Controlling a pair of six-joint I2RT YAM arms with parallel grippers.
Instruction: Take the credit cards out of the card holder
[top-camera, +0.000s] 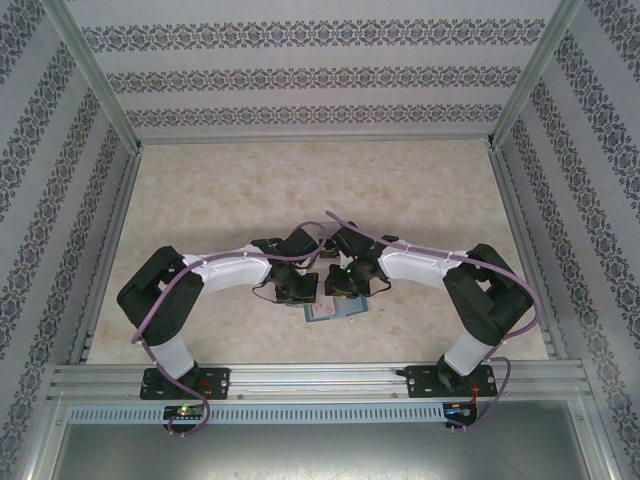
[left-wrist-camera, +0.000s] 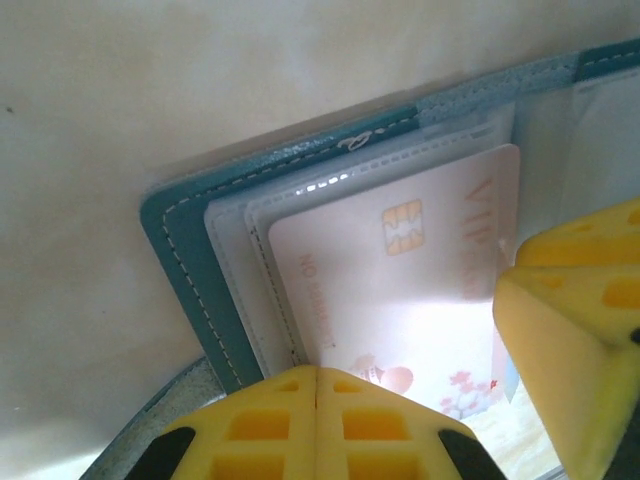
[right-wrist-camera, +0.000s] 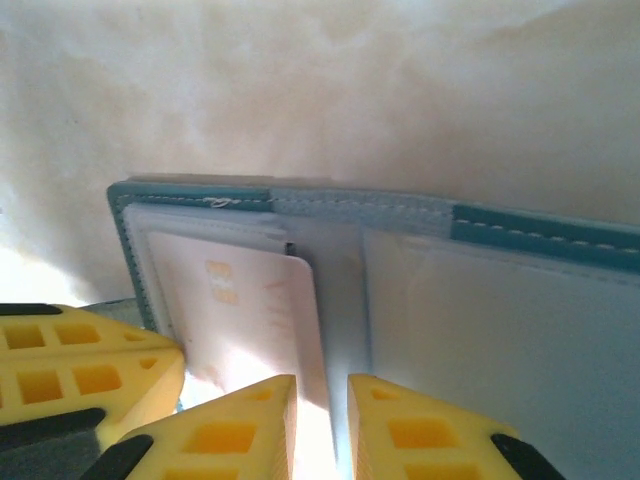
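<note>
As open card holder (top-camera: 335, 311) lies lengthwise left-right | left end effector (left-wrist-camera: 317, 425) closed | right end effector (right-wrist-camera: 322, 425) ajar

Top view looks down from behind; both wrist views closely share the open card holder (left-wrist-camera: 185, 265)

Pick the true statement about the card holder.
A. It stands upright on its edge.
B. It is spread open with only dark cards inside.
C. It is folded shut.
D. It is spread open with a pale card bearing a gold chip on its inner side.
D: the card holder is spread open, inner side up, and a pale pink card with a gold chip lies on it.
</note>
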